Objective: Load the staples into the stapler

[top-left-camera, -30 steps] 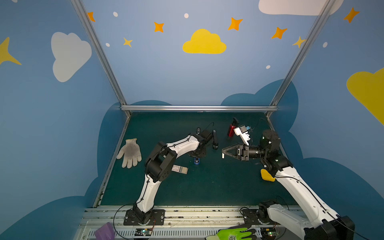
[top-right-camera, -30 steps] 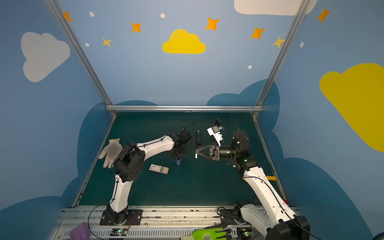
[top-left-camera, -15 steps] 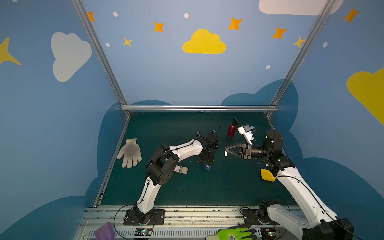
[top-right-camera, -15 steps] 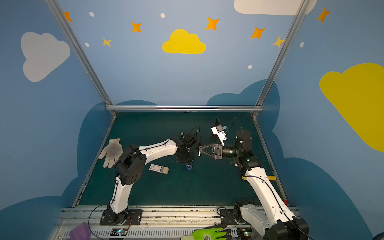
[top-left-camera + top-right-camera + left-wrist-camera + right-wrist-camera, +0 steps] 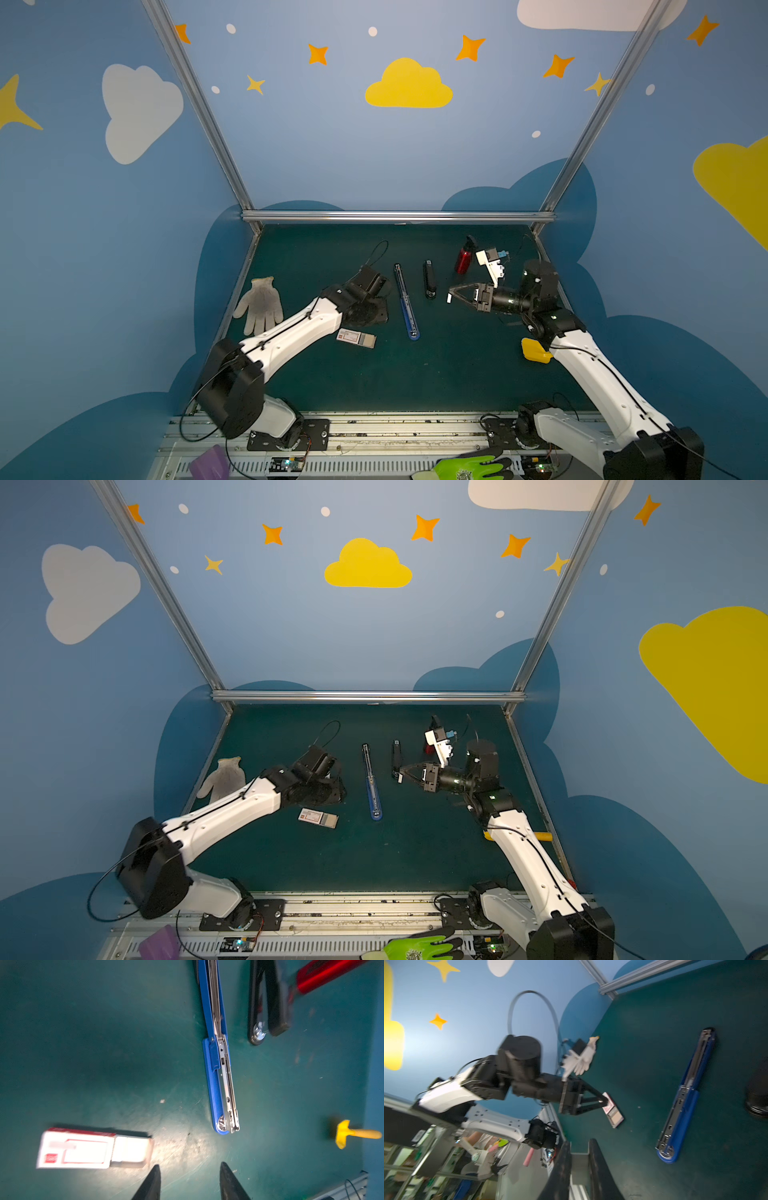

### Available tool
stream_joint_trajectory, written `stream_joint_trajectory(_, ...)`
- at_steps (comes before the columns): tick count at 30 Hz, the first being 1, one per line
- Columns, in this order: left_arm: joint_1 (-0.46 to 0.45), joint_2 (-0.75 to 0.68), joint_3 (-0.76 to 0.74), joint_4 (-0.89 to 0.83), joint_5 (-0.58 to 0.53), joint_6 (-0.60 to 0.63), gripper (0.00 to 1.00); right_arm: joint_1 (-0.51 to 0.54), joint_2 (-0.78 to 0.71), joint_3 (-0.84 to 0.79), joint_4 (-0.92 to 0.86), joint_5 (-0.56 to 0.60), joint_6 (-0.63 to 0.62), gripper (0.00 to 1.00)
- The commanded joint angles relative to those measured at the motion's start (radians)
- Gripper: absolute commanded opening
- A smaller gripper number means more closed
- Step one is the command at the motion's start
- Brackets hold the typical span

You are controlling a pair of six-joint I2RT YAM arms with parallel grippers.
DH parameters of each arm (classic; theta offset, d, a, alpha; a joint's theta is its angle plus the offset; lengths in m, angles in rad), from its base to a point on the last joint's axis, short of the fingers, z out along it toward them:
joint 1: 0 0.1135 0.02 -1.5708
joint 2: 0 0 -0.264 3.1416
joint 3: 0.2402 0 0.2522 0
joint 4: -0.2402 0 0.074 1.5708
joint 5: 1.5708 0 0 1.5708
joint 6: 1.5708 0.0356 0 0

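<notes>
Left arm's pulled back off the blue stapler (image 5: 406, 305) in the last second and swung toward the front-left, so the whole stapler is in sight now. Its near tip sits a bit further right than before. Left gripper (image 5: 189, 1167) went from nearly closed to spread, with nothing between the fingers. It hangs over the mat (image 5: 436, 374), one fingertip just beside the tray end of the staples box (image 5: 356, 338); can't tell if it touches.

Box lies flat on the mat, white sleeve with a red mark, tan tray slid partly out toward the stapler. It's near the stapler's near tip but apart from it.

Blue stapler is folded open flat, metal rail (image 5: 226, 1084) facing up. Black stapler (image 5: 429, 279) lies just to its right, further back.

Right gripper (image 5: 451, 294) has barely shifted. It's held level above the mat, tips just beside the black stapler's near end, jaws pinched on a thin grey strip (image 5: 579, 1159). In both top views the strip is only a pale speck at the fingertips.
</notes>
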Motion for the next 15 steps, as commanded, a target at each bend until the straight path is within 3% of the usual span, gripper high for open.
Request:
stream_joint_trajectory(1,0.012,-0.128,-0.087,0.062,-0.002,0.017,0.52,0.071,0.075,0.08,-0.072,0.226,-0.089,0.18)
stream_joint_trajectory(7,0.034,-0.349,-0.271,0.261,0.11,-0.008,0.62,0.2,0.254,0.211,-0.157,0.478,-0.124,0.17)
stream_joint_trajectory(15,0.035,-0.395,-0.274,0.271,0.182,-0.002,0.62,0.325,0.494,0.412,-0.332,0.807,-0.121,0.17)
